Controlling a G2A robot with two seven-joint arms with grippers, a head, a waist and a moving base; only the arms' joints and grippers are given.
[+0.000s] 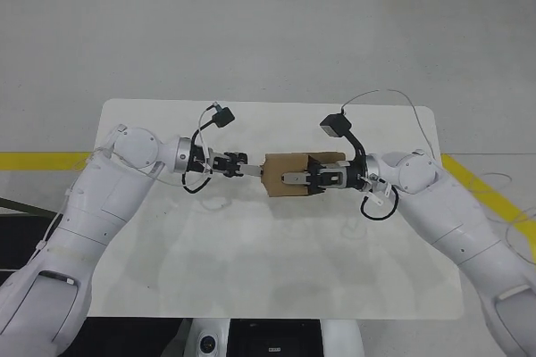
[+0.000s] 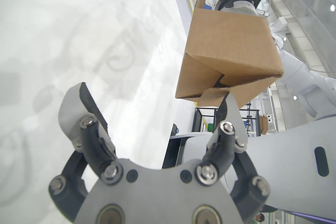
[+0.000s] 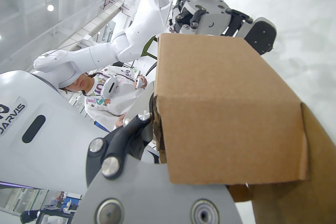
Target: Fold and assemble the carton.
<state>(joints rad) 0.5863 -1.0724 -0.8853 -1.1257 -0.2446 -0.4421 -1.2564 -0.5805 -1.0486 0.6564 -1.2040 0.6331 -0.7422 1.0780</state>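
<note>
Holding the carton (image 1: 281, 170) over the far middle of the table (image 1: 250, 268), the right gripper (image 1: 297, 178) is clamped on one side wall at the end nearest it (one finger lies outside the wall; the other, I judge, is inside). The left gripper (image 2: 157, 107) faces the opposite end, fingers spread wide with nothing between them. One fingertip (image 2: 227, 107) sits right at a loose flap (image 2: 214, 97) jutting from the half-closed end. The other flaps there meet at a slant, leaving a dark gap. The risk, I'd say, lies in the push: the right grip pinches a single wall, so a shove from the left could twist the carton or slide it out, and a flap only partly tucked may spring back out or crease.
</note>
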